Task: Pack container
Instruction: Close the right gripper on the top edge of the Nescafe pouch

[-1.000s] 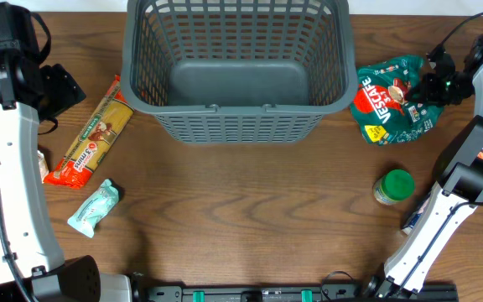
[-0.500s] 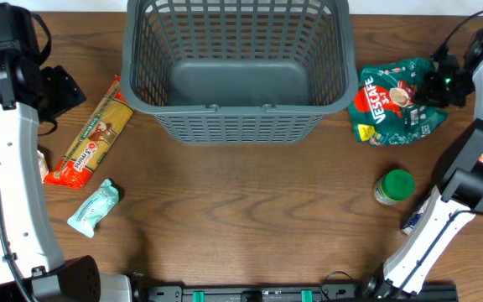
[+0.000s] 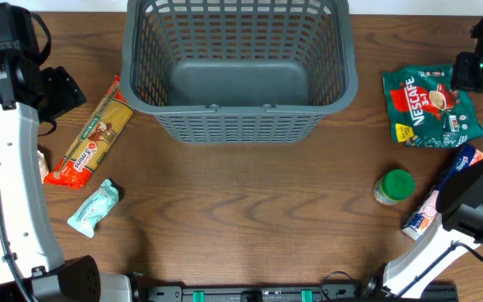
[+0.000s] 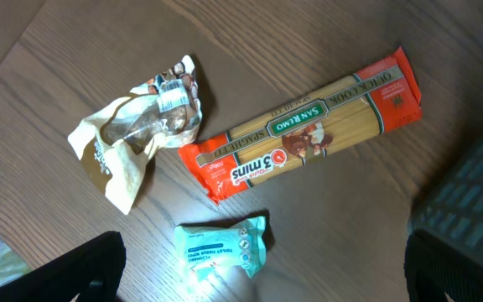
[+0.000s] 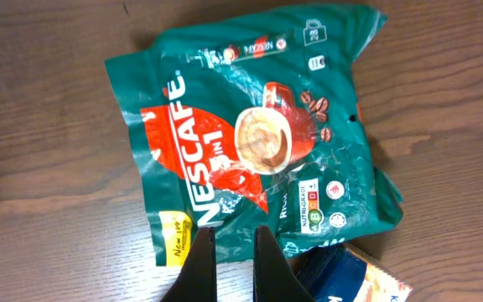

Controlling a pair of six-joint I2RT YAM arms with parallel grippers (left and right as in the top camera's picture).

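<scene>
Dark wood-grain tabletop runs under everything, with the goods spread across it. Nearest the robot lie a small teal packet (image 3: 95,208) on the left and, on the right, a green-lidded jar (image 3: 394,186) with a blue carton (image 3: 464,161) just beside it. Further in on the left is a long spaghetti pack (image 3: 90,138), with a crumpled beige wrapper (image 4: 132,134) near one end. The left gripper (image 4: 262,252) hangs above these, jaws spread wide and holding nothing.

Across the table the green coffee bag (image 3: 430,105) lies flat, label up. The right gripper (image 5: 233,239) sits above its near edge with the jaws drawn close together. The whole bag shows flat on the wood, so I judge nothing is caught between them, though whether the tips brush the foil cannot be told.

Farthest off, at the middle of the back edge, stands the container (image 3: 237,108), upright and with nothing in it.

The step in hand looks like fetching the coffee bag as the first item, so the packing has hardly begun. Next, the right jaws need to part and come down over an edge or fold of the bag. They should pinch firmly, since the foil is likely slick. The bag then has to be lifted high enough to clear the tall rim and let go over the base.
</scene>
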